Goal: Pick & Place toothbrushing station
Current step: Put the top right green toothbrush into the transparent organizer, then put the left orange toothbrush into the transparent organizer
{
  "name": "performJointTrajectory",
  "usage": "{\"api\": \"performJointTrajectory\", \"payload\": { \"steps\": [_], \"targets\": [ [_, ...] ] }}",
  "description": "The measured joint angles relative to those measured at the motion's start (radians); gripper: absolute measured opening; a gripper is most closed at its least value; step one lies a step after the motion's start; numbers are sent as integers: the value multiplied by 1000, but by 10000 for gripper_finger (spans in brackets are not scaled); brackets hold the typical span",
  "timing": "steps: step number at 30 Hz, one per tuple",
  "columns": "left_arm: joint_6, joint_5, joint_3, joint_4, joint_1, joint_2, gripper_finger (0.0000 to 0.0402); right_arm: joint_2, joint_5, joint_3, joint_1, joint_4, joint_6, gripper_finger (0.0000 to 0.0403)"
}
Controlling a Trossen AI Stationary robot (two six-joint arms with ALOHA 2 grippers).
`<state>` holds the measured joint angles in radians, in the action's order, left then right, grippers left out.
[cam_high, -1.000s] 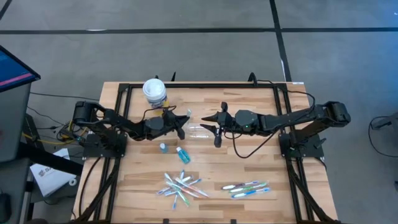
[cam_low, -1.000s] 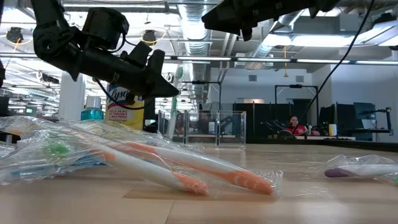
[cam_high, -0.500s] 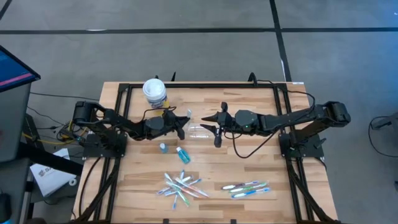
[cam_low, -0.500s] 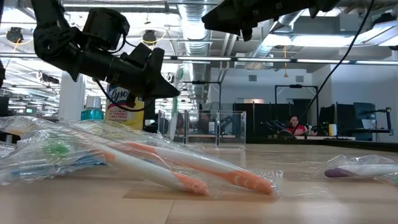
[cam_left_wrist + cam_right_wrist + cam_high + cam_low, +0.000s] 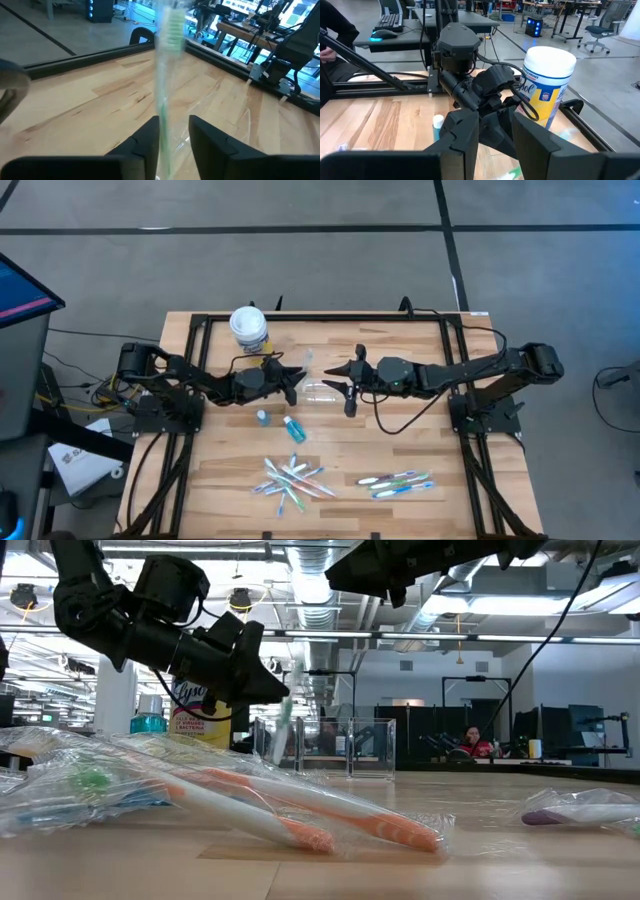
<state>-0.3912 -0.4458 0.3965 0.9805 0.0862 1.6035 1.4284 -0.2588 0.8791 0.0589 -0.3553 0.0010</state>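
1. The wooden table (image 5: 220, 470) carries the whole station, with both arms reaching in toward its middle
2. The left gripper (image 5: 295, 377) hangs just beside the clear cup. In its wrist view its fingers (image 5: 145, 145) stand apart, wider than the slim brush between them, so they are not pinching it
3. The right gripper (image 5: 347, 389) sits at the cup's other side. It does not have hold of the cup
4. The white tub (image 5: 249, 328) with the yellow label stands near the far edge and plays no part here
5. Two loose heaps of wrapped toothbrushes lie near the front edge, one toward the middle (image 5: 292, 480) and one toward the right (image 5: 398, 482), well apart from the cup
6. The clear cup (image 5: 320, 391) stands between the two grippers and is where the brushes go
7. A teal bottle (image 5: 294, 428) lies between the cup and the heaps
8. The green-headed toothbrush (image 5: 162, 90) stands nearly upright at the left gripper, over or just at the cup's rim
9. My judgement is that this is the drop: keep the left wrist still and the jaws wide until the brush is clear, then lift straight up, so the handle is not dragged along and the light cup is not tipped
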Motion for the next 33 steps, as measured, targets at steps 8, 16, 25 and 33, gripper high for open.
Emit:
{"api": "performJointTrajectory", "payload": {
  "steps": [8,16,25,33],
  "targets": [
    [42,0,0,-3,-2,-10,139,0,0,0,0,7,25,108],
    [121,35,0,-51,-33,-125,135,0,0,0,0,21,26,108],
    [130,35,0,-248,-105,-270,133,0,0,0,5,22,26,108],
    [131,79,0,-305,-195,-340,127,0,0,0,33,32,26,108]
  ]
}}
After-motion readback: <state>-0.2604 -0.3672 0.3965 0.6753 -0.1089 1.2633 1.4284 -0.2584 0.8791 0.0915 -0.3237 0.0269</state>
